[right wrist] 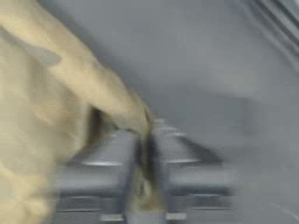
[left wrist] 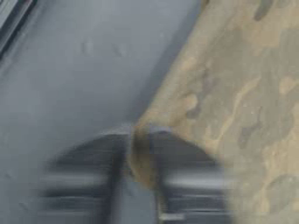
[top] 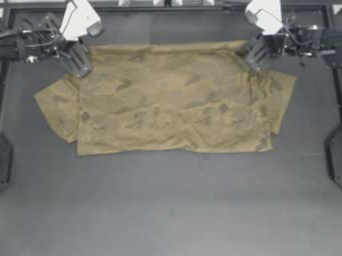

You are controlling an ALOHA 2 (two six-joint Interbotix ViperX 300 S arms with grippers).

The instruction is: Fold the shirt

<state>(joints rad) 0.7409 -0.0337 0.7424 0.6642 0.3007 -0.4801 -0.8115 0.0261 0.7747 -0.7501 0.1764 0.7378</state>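
The dark table (top: pixel 167 205) filled the view you had from above, and the shirt (top: pixel 167 100) lay spread on its far half, wrinkled, with both short sleeves fanned out to the sides and its near edge roughly straight across the middle of the table. You had the left gripper (top: pixel 77 64) at the shirt's far left corner, jaws pinched together on a fold of the tan cloth, as its wrist view showed fabric squeezed between them (left wrist: pixel 139 162). You had the right gripper (top: pixel 252 59) at the far right corner, likewise clamped on the shirt's edge, with cloth running down between its jaws (right wrist: pixel 143 175).
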